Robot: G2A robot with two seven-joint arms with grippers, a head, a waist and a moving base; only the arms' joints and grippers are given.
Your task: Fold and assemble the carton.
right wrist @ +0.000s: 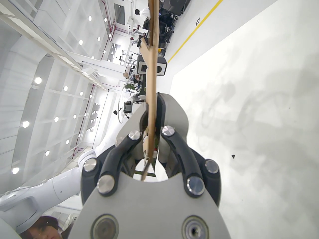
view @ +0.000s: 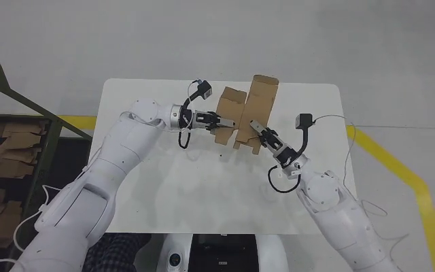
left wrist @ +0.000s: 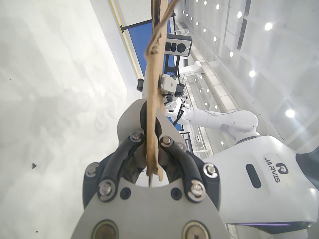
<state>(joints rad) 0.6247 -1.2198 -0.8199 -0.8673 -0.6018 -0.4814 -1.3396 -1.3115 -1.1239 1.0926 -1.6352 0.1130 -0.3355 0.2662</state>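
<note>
Overhead, the brown corrugated cardboard carton (view: 246, 109), flattened and with angular flaps, is held over the smooth white surface (view: 170, 183), toward its far edge. The left claw (left wrist: 150, 111) is closed on one thin edge, and the right claw (right wrist: 150, 110) is closed on the opposite edge.

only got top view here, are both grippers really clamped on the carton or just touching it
Observer: The left gripper is shut on the carton. Its wrist view shows the board edge-on inside the grip.
Operator: and the right
Observer: The right gripper is shut on a carton panel too, with the board running deep into the grip.
Operator: is the board flat there
Observer: Not fully. In the left wrist view two layers spread apart beyond the grip.
</note>
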